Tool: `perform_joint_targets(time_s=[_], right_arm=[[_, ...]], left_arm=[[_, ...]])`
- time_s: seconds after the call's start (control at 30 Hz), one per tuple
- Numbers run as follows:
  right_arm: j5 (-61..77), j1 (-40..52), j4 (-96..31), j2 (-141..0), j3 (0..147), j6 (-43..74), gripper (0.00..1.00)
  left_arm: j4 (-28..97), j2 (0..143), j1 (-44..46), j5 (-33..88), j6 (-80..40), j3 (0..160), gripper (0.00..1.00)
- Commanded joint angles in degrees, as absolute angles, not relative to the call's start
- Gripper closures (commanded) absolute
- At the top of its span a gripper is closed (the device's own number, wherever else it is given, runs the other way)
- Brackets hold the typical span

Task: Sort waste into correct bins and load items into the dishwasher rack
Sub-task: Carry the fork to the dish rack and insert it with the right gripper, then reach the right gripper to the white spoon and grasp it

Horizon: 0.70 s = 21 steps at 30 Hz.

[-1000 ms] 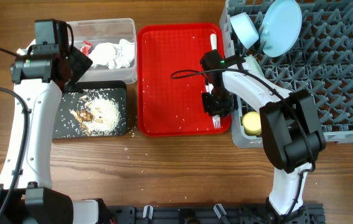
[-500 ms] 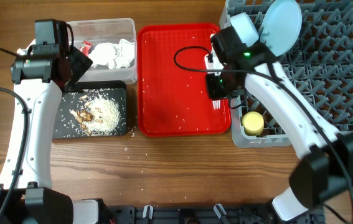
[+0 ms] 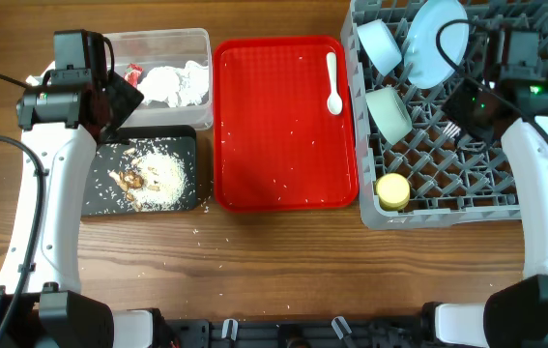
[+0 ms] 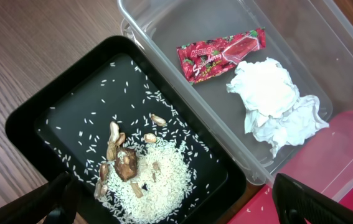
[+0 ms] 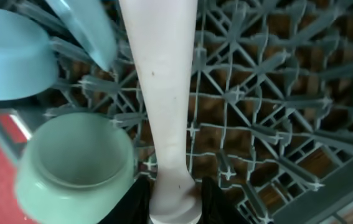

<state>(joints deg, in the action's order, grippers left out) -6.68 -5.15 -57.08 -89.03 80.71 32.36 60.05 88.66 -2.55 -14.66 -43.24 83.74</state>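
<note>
**Right gripper (image 3: 465, 108) clamps white fork over dishwasher rack**

Overhead: At the upper right of the frame, the right gripper holds the white fork (image 3: 451, 125) above the grey dishwasher rack (image 3: 505, 188), apparently so it can be lowered among the pegs. The pale blue plate (image 3: 438, 43) and two bowls (image 3: 382, 43) (image 3: 389, 112) lean on edge along the rack's left side, propped by the pegs. The yellow cup (image 3: 392, 189) sits at the rack's lower left corner. The white spoon (image 3: 332, 82) lies alone in the upper right of the red tray (image 3: 283, 145) and looks like the last item to load. The left gripper (image 3: 119, 97) hangs at the upper left, over the seam between the clear tub (image 3: 201, 43) and the black tray (image 3: 100, 198).

Left wrist: The left gripper's fingers (image 4: 45, 202) are spread wide and hold nothing. Below them, the rice scraps (image 4: 145, 180) are heaped in the black tray, and the red wrapper (image 4: 221, 53) and napkin (image 4: 269, 99) lie in the clear tub. The waste appears sorted.

Right wrist: The jaws are pressed together on the fork's head, by the neck, and the handle runs up the frame over the rack's grid. One bowl sits at the lower left of the frame.
</note>
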Motion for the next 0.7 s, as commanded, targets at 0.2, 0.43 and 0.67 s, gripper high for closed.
perform_joint_targets(time_s=[0.2,0.43,0.67], right_arm=[[3.1,-4.6,-56.2,-89.6,78.0,29.4,0.53],[4.3,1.1,-57.2,-86.2,81.6,23.7,0.51],[-5.7,21.7,-46.7,-88.6,85.5,21.9,0.48]], left_arm=[[60.1,88.8,-2.7,-14.6,-44.1,84.2,0.00],[60.1,88.8,-2.7,-14.6,-44.2,84.2,0.00],[60.1,88.8,-2.7,-14.6,-44.2,84.2,0.00]])
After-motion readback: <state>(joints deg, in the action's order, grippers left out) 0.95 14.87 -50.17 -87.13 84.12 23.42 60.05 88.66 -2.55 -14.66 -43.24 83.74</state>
